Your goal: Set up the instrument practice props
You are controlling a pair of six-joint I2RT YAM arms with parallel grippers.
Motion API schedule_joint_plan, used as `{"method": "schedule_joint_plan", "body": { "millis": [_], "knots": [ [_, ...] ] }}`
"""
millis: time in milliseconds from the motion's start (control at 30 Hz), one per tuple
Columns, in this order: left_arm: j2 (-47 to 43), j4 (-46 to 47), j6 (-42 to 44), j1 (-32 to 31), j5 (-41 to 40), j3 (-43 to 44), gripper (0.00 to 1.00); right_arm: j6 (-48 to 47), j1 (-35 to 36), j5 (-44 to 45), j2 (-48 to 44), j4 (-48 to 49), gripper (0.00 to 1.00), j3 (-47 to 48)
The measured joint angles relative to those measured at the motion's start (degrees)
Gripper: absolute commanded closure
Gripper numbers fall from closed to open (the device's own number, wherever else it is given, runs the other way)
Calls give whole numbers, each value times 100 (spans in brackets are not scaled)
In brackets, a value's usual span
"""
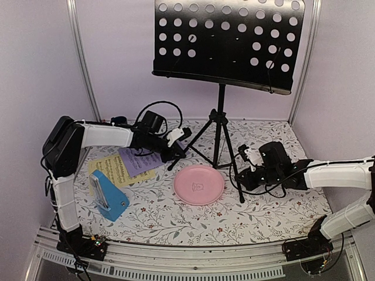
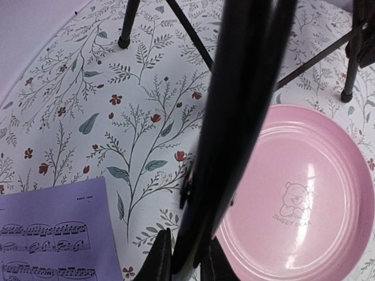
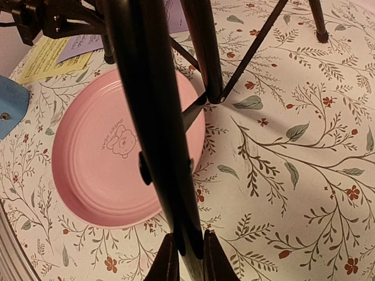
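Note:
The black music stand (image 1: pixel 228 41) stands at the back middle on its tripod. My left gripper (image 1: pixel 179 149) is shut on the tripod's left leg (image 2: pixel 234 117), which runs between my fingers (image 2: pixel 157 262). My right gripper (image 1: pixel 241 170) is shut on the right leg (image 3: pixel 152 117), partway up. The lilac sheet (image 1: pixel 136 161) overlaps the yellow sheet (image 1: pixel 114 170), flat on the mat at the left. The lilac sheet (image 2: pixel 53 234) also shows in the left wrist view. The blue metronome (image 1: pixel 110 196) lies in front of the sheets.
A pink round plate (image 1: pixel 199 184) sits between the tripod's front legs, close to both grippers. It also shows in both wrist views (image 2: pixel 304 199) (image 3: pixel 99 170). A small dark cup (image 1: pixel 119 121) stands at the back left, behind my left arm. Lilac walls close in the sides and back.

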Motion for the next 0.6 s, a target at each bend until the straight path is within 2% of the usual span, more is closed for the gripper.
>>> {"method": "schedule_joint_plan", "body": {
  "millis": [133, 200, 267, 400, 433, 500, 600],
  "knots": [
    [-76, 63, -20, -50, -118, -107, 100, 46, 74, 39, 0, 46, 100, -28],
    [-101, 105, -42, -59, -138, -160, 94, 70, 103, 44, 0, 46, 96, -31],
    [-109, 164, -57, -59, -142, -195, 84, 85, 116, 46, -2, 46, 84, -28],
    [-122, 177, -332, -66, -221, -212, 65, 216, 122, -22, -35, -55, 47, -26],
    [-151, 175, -511, -52, -337, -249, 62, 269, 125, -57, -81, -164, 41, -26],
    [-221, 162, -664, -24, -450, -321, 56, 334, 131, -142, -214, -271, 32, -26],
    [-337, 157, -841, 0, -597, -385, 51, 367, 136, -190, -511, -286, 28, -15]
  ]
}}
